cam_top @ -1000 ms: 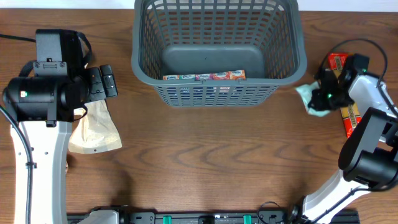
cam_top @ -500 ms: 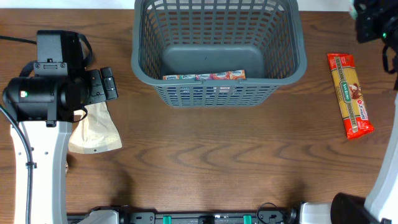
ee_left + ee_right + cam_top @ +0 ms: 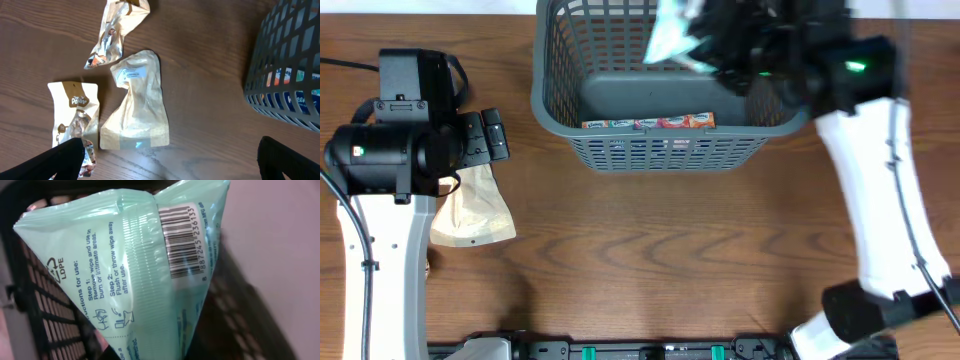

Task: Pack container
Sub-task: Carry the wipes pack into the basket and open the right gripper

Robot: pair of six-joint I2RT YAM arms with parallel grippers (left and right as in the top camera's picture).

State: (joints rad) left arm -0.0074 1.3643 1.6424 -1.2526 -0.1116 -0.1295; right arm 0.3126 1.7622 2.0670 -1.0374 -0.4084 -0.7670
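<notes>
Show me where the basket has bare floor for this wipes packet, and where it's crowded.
Bare: the container floor between its far wall and the colourful packet strip along its near wall; also the table in front. Crowded: the table's left, where three pouches lie by the left gripper.

The wooden bench [image 3: 650, 250] carries three packets at its left side. A tan pouch [image 3: 135, 107] lies flat, white label at its narrow end. Just beside its wide end is a brown-and-white snack packet [image 3: 75, 117], and a crumpled foil packet [image 3: 117, 32] lies near its narrow end. Only the tan pouch [image 3: 475, 210] shows from overhead. A row of colourful sachets [image 3: 648, 123] lies on the floor of the basket [image 3: 775, 110], against its near wall. Over its far side is a mint-green wipes pack [image 3: 135, 270], blurred from overhead [image 3: 672, 35]; up close its barcode and printed use steps show. A black cable [image 3: 345, 62] runs off the left edge. A black rail [image 3: 650, 351] lines the near edge.
</notes>
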